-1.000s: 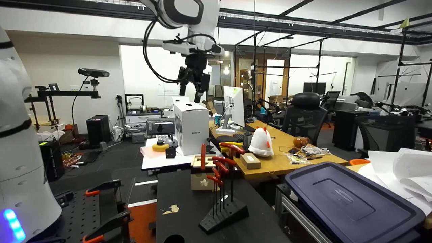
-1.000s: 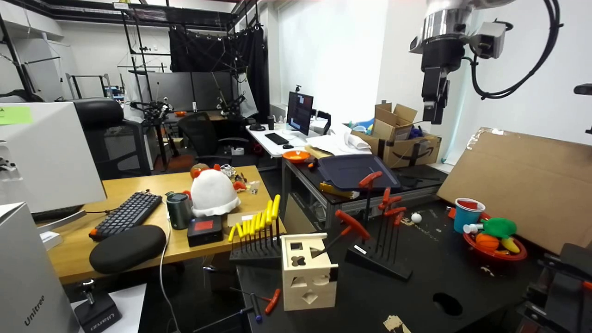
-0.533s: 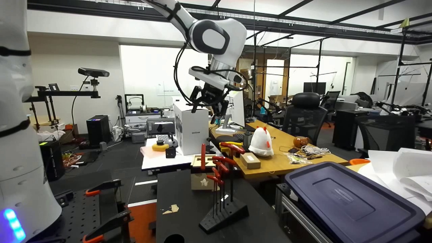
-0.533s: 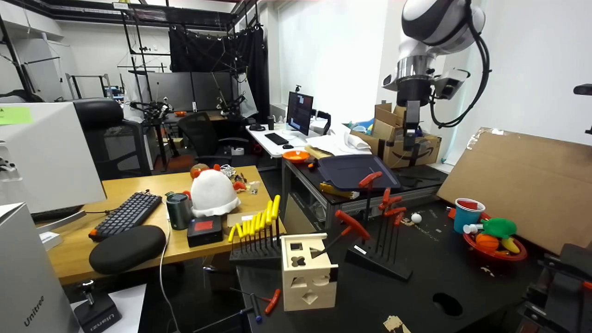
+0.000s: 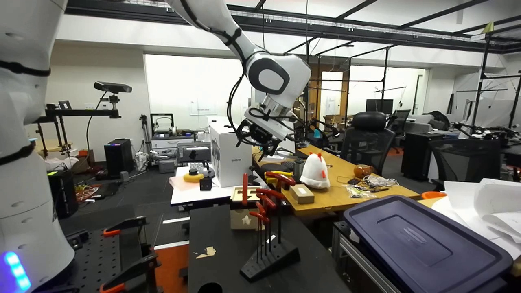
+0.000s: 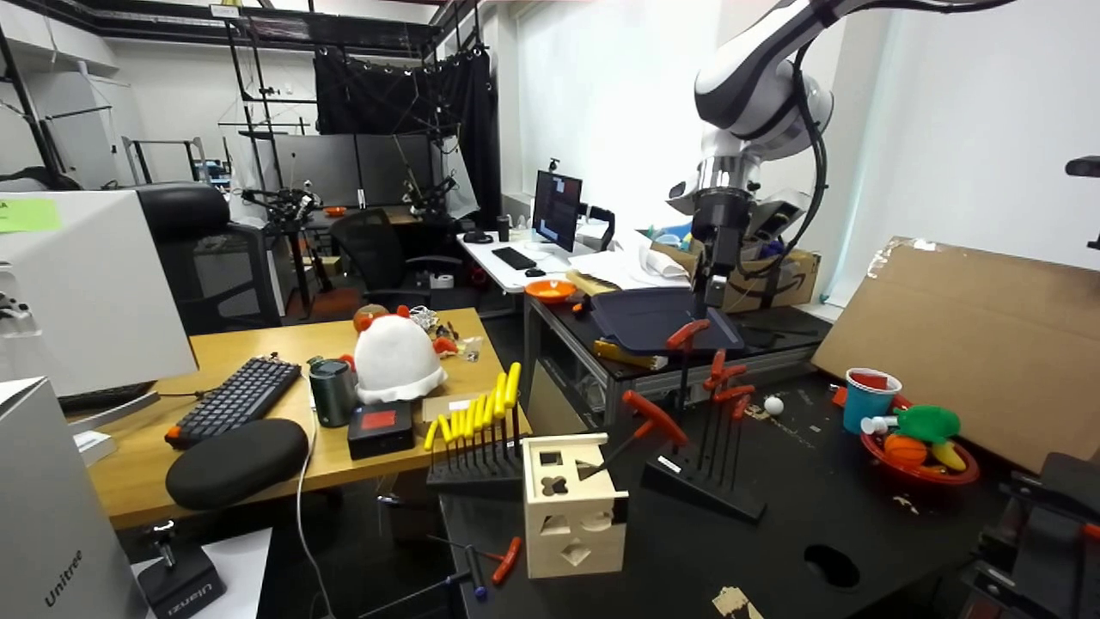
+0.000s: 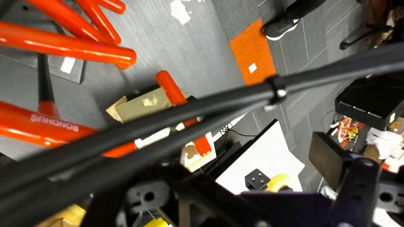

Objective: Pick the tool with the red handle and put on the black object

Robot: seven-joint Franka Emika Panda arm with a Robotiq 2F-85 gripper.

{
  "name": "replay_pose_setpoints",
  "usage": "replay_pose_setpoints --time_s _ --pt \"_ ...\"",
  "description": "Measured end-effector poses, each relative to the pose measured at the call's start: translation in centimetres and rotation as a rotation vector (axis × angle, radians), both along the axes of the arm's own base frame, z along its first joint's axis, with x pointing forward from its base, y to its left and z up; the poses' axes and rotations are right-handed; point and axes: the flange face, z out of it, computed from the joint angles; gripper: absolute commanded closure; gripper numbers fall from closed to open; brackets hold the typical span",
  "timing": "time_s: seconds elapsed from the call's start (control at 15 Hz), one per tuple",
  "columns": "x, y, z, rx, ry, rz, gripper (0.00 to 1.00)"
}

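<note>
Below the claw, to its left in an exterior view, the wooden box is seen with the red-handled tool tilted at its top; next, lower than the claw, the black stand, the probable goal, is found. The claw is spread wide and empty, so picking and placing are both left to be done. To its right the red bowl is shown, which is missing in the wrist view.

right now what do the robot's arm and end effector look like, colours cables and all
The arm is white and rounded, with black straps, a dark oval ring, a silver collar and blue lights. Black cables run along it; the end effector is black and two-fingered.
</note>
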Motion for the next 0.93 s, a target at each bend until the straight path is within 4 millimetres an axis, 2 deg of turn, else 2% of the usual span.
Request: replay_pose_setpoints --time_s 0.2,0.33,0.47,0.8,0.93 --pt "1.2 0.3 -2.3 0.064 -0.015 0.050 0.00" --pt "1.8 0.5 -2.9 0.075 -0.017 0.066 0.00" --pt "2.5 0.6 -2.5 0.066 -0.030 0.082 0.00" --pt "5.0 1.2 0.6 0.014 -0.060 0.183 0.00" --pt "5.9 1.7 0.0 0.009 -0.049 0.204 0.00"
